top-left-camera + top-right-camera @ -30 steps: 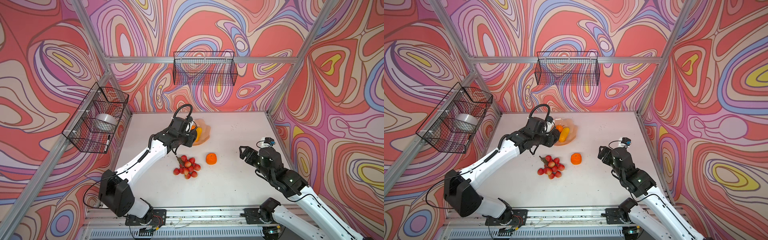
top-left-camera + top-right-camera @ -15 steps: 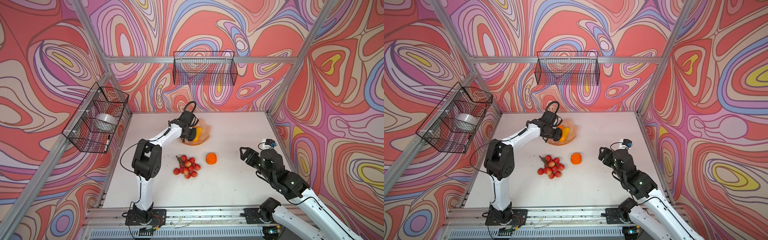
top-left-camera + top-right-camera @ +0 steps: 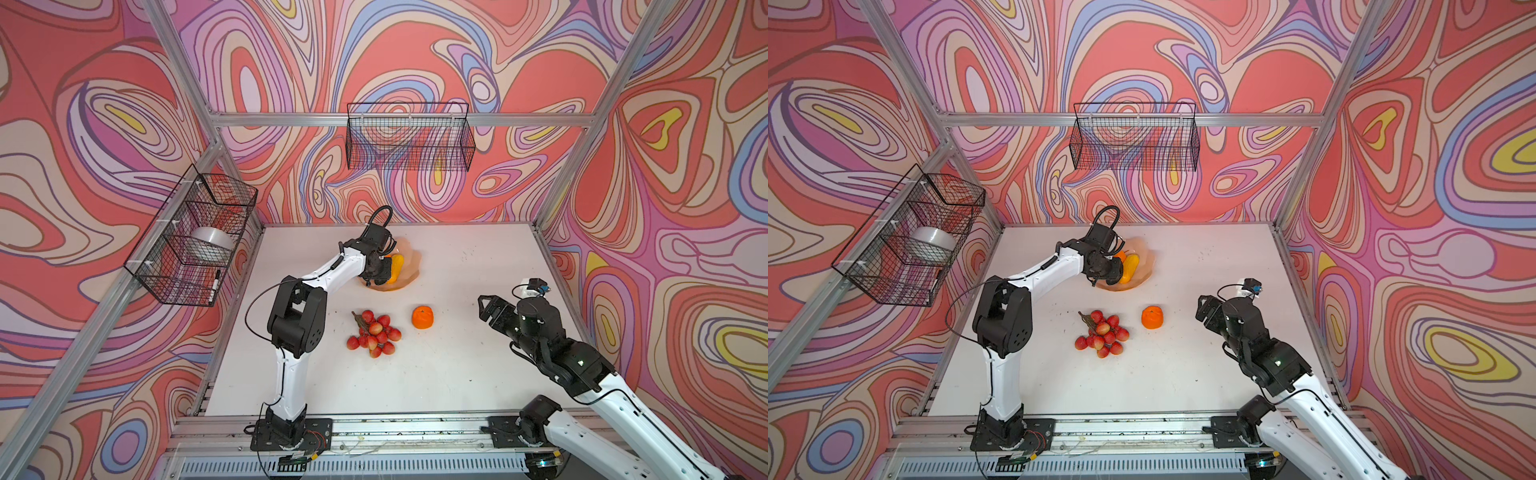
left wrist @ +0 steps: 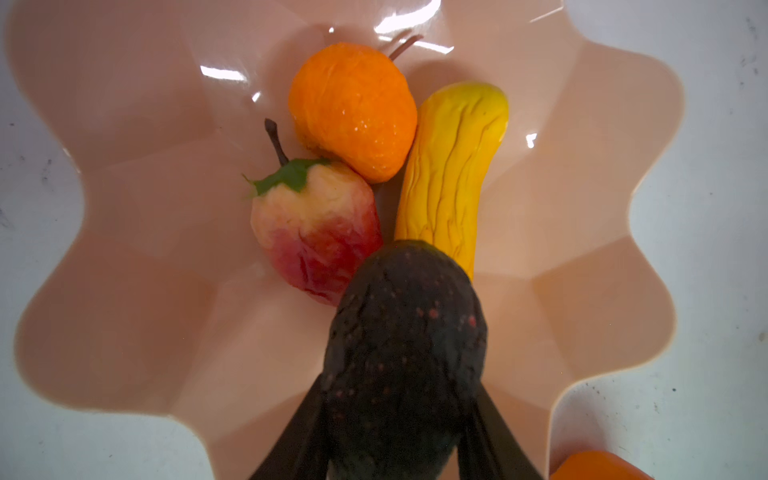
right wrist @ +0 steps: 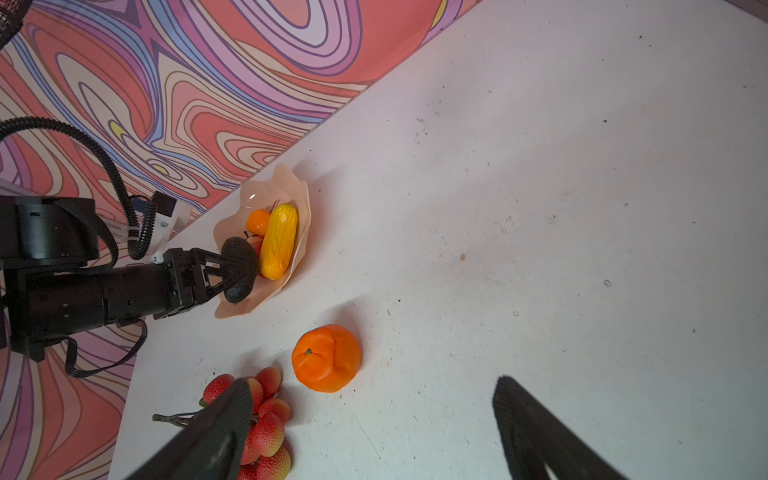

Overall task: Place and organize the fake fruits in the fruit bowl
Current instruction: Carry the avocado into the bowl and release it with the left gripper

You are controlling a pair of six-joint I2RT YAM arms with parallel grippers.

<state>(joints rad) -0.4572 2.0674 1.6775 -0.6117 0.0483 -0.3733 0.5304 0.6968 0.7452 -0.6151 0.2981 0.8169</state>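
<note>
Table [image 3: 457, 374]: white. Fruit bowl [image 3: 413, 270], rear centre: holds gourd [image 4: 451, 174], long axis running front to back; orange [image 4: 353, 110]; apple [image 4: 313, 224]. Grapes [image 3: 374, 332]: loose on table, stem pointing rear-left. Avocado [image 4: 403, 332]: above bowl's rim, clamped crosswise in left gripper [image 5: 230, 272]. Second orange [image 3: 423, 317]: on table beside grapes. Right gripper [image 3: 486, 305]: jaws wide apart, empty.

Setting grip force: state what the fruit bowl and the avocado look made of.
The fruit bowl looks like glossy moulded plastic: sharp white glints, crisp facets. The avocado seems matte foam or soft plastic: dull, speckled skin without shine; which one is unclear.
</note>
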